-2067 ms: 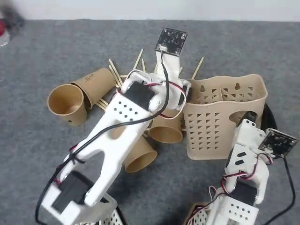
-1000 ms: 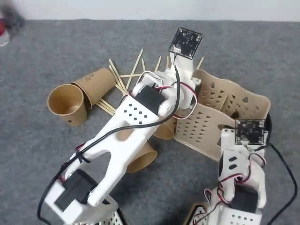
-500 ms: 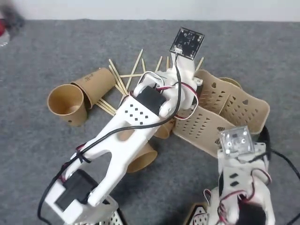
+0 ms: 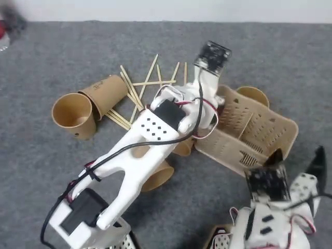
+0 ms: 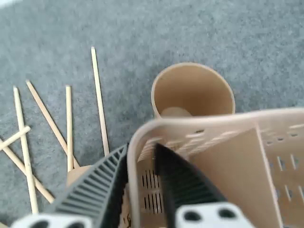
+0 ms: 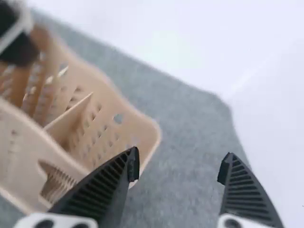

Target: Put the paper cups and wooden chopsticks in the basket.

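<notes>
My left gripper [image 4: 213,101] is shut on the rim of the beige perforated basket [image 4: 252,136], which lies askew at the right; in the left wrist view the fingers [image 5: 167,167] pinch the basket wall [image 5: 223,156]. One paper cup [image 4: 253,95] lies just behind the basket, its mouth facing the wrist camera [image 5: 192,90]. Two more cups [image 4: 73,115] [image 4: 106,92] lie at the left. Others [image 4: 157,176] sit partly under the left arm. Wooden chopsticks [image 4: 145,87] [image 5: 66,124] are scattered on the carpet. My right gripper [image 4: 295,158] [image 6: 180,167] stands open, near the basket's front corner [image 6: 71,124].
Grey carpet [image 4: 46,171] covers the table, with a pale wall strip along the far edge. The left arm's white links [image 4: 140,155] cross the middle. Open carpet lies at the far right [image 4: 301,67] and front left.
The left gripper has dragged and swung the basket, which now sits turned and tilted, uncovering a cup behind it. The right arm pulled back from the basket toward the front.
</notes>
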